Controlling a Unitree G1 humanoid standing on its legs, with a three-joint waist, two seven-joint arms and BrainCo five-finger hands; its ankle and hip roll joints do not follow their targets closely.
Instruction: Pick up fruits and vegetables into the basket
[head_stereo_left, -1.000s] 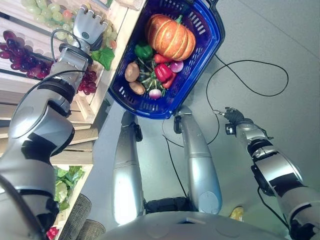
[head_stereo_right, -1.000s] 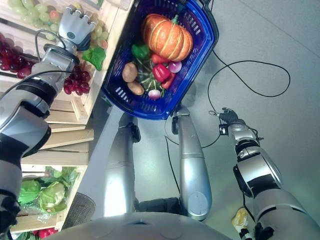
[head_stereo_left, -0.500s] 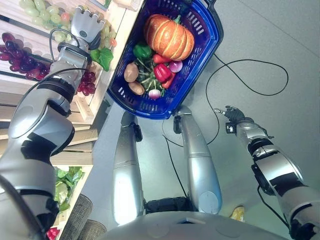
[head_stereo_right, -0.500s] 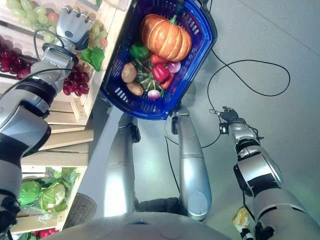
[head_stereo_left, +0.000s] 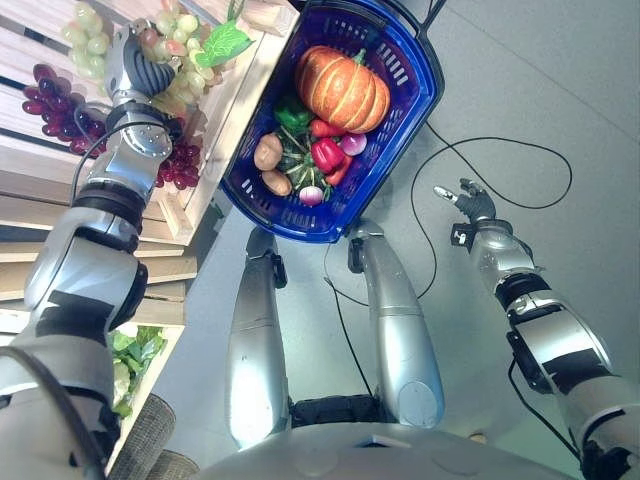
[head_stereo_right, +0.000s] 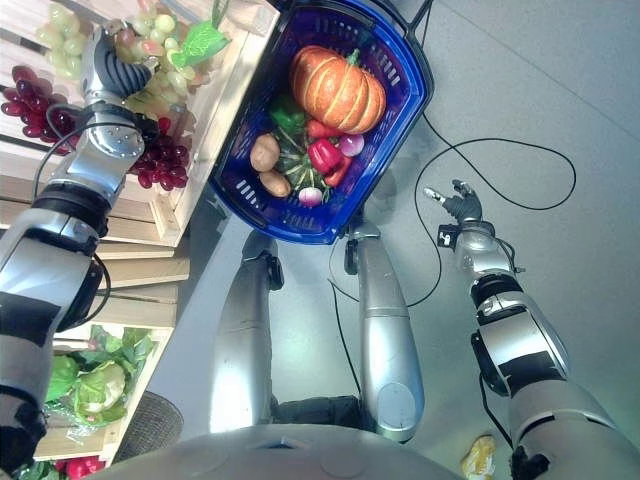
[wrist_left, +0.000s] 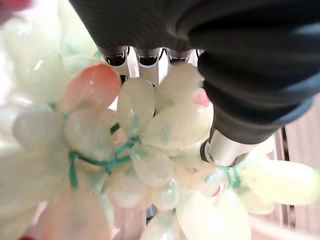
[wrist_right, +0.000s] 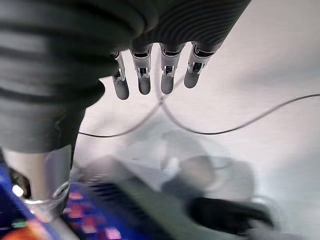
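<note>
A wooden shelf (head_stereo_left: 215, 120) of slatted crates runs along the 9 to 11 o'clock side of the head views, with a blue basket (head_stereo_left: 420, 75) on the grey floor just beside it at 12 o'clock. The basket holds an orange pumpkin (head_stereo_left: 342, 87) at its far end, and nearer the robot a green pepper (head_stereo_left: 291, 115), a red pepper (head_stereo_left: 327, 153), two potatoes (head_stereo_left: 267, 152), a small purple onion (head_stereo_left: 352, 143) and a radish (head_stereo_left: 311, 194). On the shelf at 10 o'clock dark red grapes (head_stereo_left: 60, 88) lie along the crate, with a second dark bunch near the crate's front edge. At 11 o'clock the left hand (head_stereo_left: 133, 68) rests in a bunch of green grapes (head_stereo_left: 185, 60), a green leaf (head_stereo_left: 224, 43) showing at the bunch's far side. In the left wrist view the pale grapes press against the palm, the fingers (wrist_left: 139, 56) reaching over the bunch and the thumb (wrist_left: 224, 147) set against its side, curled round it. Lettuce (head_stereo_right: 95, 385) sits on a lower shelf at 8 o'clock. The right hand (head_stereo_left: 472, 203) hangs over bare floor at 3 o'clock, well apart from the basket, its fingers (wrist_right: 144, 75) straight and spread, holding nothing.
</note>
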